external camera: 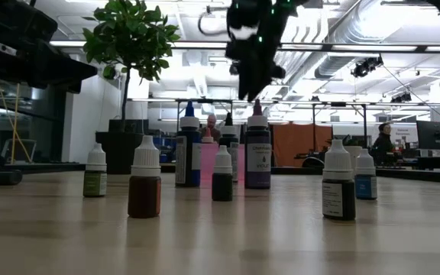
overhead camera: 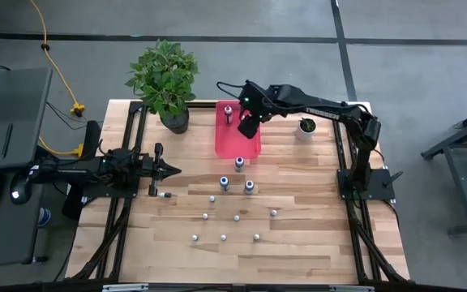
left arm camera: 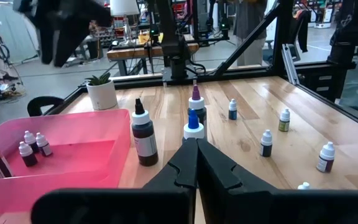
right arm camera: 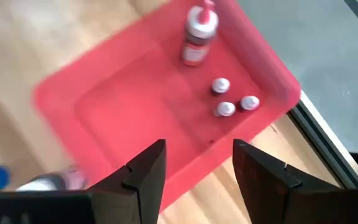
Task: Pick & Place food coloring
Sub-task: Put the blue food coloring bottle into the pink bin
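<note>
Wood table (overhead camera: 314, 243) carries everything: a leafy plant (overhead camera: 164, 77) at its far edge, a pink tray (overhead camera: 232, 146) beside it, and the bottles (overhead camera: 235, 217) of food coloring scattered on the near half, every one upright, cap up, long axis vertical, save a small one lying on its side near the left gripper. The right gripper (overhead camera: 248, 126) hangs over the tray, fingers parted and holding nothing; its wrist view looks down between them onto one taller bottle (right arm camera: 197, 36) and three tiny ones (right arm camera: 229, 102) standing in the tray's corner. The left gripper (overhead camera: 173, 171) is held above the table at the left side, fingers pressed together and empty. The left wrist view shows a small white pot (left arm camera: 102, 93), which the low view does not. The low and left wrist views show people (external camera: 383, 143) in the room behind.
</note>
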